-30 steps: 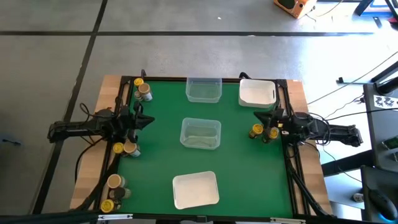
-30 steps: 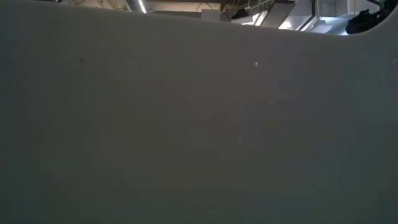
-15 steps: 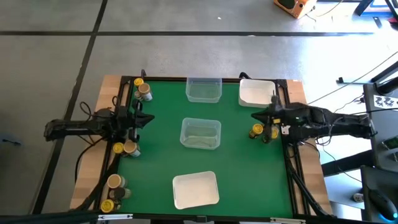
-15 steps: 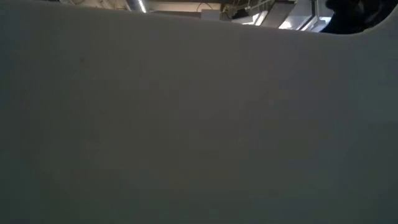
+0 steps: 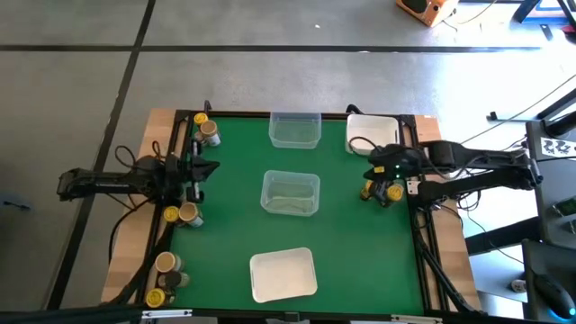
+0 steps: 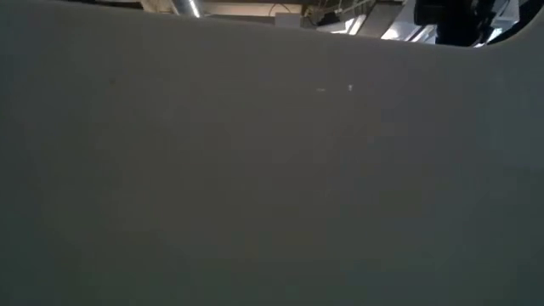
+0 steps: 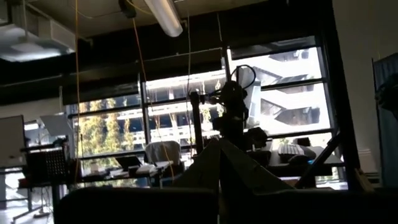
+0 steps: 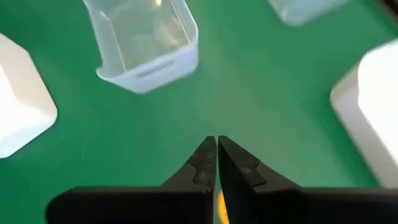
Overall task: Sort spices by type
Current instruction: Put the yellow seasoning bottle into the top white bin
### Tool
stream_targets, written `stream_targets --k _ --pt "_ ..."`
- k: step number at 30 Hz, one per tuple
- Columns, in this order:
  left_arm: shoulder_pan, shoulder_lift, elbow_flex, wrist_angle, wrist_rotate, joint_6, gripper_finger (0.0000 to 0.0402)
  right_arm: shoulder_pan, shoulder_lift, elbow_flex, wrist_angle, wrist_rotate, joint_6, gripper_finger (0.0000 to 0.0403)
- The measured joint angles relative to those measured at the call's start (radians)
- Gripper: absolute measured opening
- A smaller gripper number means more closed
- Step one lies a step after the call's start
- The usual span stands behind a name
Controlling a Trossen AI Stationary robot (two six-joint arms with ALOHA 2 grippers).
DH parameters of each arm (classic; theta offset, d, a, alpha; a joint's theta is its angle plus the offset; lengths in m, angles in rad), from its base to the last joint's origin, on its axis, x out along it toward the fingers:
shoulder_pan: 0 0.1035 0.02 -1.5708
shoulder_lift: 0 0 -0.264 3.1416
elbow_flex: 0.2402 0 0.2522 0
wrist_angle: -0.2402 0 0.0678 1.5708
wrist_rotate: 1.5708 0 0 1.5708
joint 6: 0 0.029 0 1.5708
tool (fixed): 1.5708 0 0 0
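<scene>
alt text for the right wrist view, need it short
The right gripper, fingers shut and empty, hangs above the green table. Ahead sits a clear open tray; white trays show at both edges of the picture.

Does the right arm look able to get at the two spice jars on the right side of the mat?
Probably yes. The right gripper, shut and empty, hangs above that pair of jars, with only bare green mat around them. It must open first.
</scene>
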State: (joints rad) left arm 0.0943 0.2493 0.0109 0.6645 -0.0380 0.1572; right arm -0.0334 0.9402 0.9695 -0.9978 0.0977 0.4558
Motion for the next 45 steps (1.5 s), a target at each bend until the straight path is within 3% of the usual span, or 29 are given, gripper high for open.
stream_targets --k 5,15,21,28,45 --pt "0.000 -0.001 0.000 0.018 0.000 0.007 0.0001 0.000 0.055 0.007 -0.123 -0.002 0.119 0.0060" --pt "0.000 0.000 0.000 0.013 0.000 0.007 0.0001 0.000 0.132 0.007 -0.175 0.076 0.127 0.0287" --pt "0.000 0.000 0.000 0.012 0.000 0.007 0.0001 0.000 0.159 0.007 -0.175 0.056 0.090 0.0364" --pt "0.000 0.000 0.000 0.004 0.000 0.007 0.0001 0.000 0.183 0.007 -0.190 0.076 0.095 0.0385" --pt "0.000 0.000 0.000 -0.005 0.000 0.002 0.0001 0.000 0.345 0.004 -0.218 0.076 0.115 0.0351"
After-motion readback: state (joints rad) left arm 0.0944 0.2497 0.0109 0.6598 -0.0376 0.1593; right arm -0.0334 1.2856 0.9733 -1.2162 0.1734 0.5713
